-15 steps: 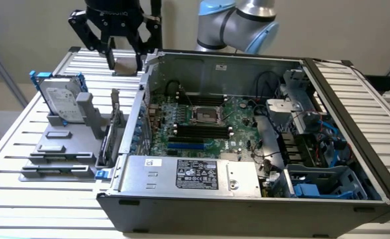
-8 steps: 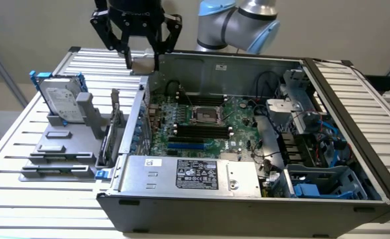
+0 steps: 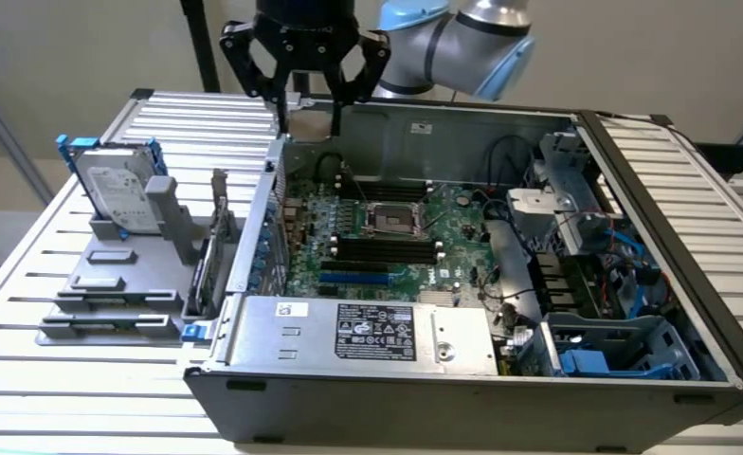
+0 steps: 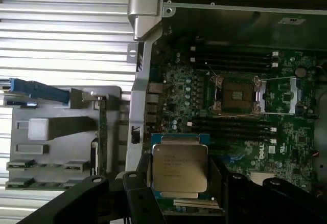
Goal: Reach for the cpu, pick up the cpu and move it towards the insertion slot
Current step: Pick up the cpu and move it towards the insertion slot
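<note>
My gripper (image 3: 308, 116) hangs above the back corner of the open computer case (image 3: 473, 398), towards the exterior view's left. In the wrist view the gripper (image 4: 180, 185) is shut on the cpu (image 4: 180, 166), a flat square chip with a shiny silver top and a blue-green rim, held level between the two dark fingers (image 4: 142, 183). The insertion slot (image 3: 393, 220) is the square socket with a silver frame and dark centre on the green motherboard, below the gripper and off to one side of it. The wrist view shows the slot (image 4: 237, 95) uncovered, some way from the held chip.
Long black memory slots (image 3: 385, 248) flank the socket. A grey fixture (image 3: 118, 284) on the slatted table holds an upright silver hard drive (image 3: 117, 194) with blue rails. A power supply (image 3: 371, 334) sits at the case front, with cables and a blue drive bay (image 3: 612, 351) on the exterior view's right.
</note>
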Controlling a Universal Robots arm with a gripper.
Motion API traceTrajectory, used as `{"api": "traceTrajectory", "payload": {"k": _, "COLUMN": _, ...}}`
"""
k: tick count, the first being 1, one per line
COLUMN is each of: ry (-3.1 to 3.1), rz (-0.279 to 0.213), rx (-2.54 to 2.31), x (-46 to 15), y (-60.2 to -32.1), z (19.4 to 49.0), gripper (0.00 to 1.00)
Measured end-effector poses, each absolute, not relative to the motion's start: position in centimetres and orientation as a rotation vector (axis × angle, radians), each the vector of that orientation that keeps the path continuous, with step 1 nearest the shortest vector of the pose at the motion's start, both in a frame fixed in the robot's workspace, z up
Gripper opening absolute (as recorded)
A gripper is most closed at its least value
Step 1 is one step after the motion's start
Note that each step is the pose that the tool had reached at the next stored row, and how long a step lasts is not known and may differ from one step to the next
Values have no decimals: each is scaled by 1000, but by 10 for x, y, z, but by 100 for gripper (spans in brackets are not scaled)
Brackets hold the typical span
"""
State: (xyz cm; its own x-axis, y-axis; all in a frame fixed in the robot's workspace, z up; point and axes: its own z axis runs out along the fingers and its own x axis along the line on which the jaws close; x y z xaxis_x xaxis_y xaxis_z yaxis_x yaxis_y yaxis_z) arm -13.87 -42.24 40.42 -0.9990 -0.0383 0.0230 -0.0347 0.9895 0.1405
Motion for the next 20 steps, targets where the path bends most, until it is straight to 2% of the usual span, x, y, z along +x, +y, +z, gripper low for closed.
{"api": "traceTrajectory", "payload": {"k": 10, "ry": -3108, "rz": -218, "rx": 57, "x": -93, "y": -414, "z": 396, "gripper": 55}}
{"api": "traceTrajectory", "payload": {"k": 20, "ry": -3108, "rz": -204, "rx": 57, "x": -60, "y": -384, "z": 381, "gripper": 55}}
